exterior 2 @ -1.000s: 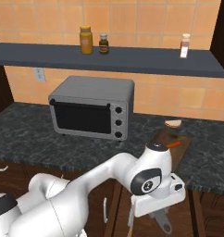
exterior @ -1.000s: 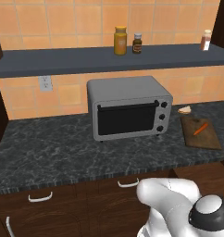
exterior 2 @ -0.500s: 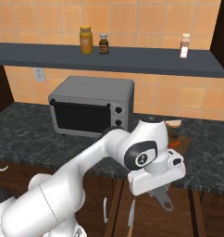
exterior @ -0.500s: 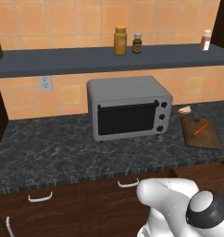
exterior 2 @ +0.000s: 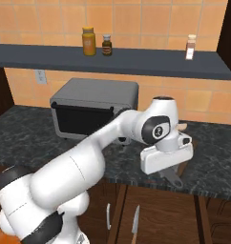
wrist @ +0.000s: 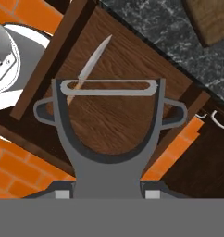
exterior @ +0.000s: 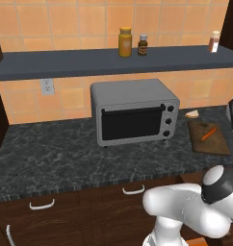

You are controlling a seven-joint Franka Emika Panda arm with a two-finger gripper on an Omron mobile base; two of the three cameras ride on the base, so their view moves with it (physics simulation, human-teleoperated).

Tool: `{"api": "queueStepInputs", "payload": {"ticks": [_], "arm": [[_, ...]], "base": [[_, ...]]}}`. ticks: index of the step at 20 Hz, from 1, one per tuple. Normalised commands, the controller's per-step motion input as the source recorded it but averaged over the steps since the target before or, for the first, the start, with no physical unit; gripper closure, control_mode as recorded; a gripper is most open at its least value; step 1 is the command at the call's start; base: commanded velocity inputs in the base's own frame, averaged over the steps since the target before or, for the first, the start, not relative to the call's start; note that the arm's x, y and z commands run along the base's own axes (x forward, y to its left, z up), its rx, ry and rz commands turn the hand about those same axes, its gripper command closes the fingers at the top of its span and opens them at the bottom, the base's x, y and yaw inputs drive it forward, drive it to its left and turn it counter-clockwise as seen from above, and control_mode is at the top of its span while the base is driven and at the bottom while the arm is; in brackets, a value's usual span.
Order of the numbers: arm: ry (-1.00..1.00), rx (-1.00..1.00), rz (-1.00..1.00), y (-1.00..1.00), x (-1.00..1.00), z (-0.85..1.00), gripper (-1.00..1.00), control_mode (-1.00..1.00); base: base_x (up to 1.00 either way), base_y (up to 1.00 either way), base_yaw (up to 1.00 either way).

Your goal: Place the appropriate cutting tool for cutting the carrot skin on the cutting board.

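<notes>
Raised since before, our end effector (exterior 2: 171, 175) grips the peeler (wrist: 109, 134); overshooting the cutting board (exterior: 208, 137) risks striking the carrot (exterior: 208, 133).

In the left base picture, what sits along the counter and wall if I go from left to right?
Wall socket → toaster oven → cutting board, with the carrot lying on it.
</notes>
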Motion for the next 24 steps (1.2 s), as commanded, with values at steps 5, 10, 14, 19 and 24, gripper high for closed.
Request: {"api": "queueStepInputs", "payload": {"ticks": [5, 10, 14, 19, 24], "arm": [[-0.02, 0.29, 0.0, -0.02, 0.54, -0.23, 1.0, -1.0], [0.01, 0.05, 0.0, -0.03, 0.55, -0.31, 1.0, -1.0], [0.04, 0.0, 0.0, 0.0, 0.48, -0.56, 1.0, -1.0], [0.01, 0.0, 0.0, 0.0, 0.5, -0.59, 1.0, -1.0], [0.06, 0.0, 0.0, -0.03, 0.53, -0.27, 1.0, -1.0]], "base": [[0.0, 0.0, 0.0], [0.0, 0.0, 0.0], [0.0, 0.0, 0.0], [0.0, 0.0, 0.0], [0.0, 0.0, 0.0]]}}
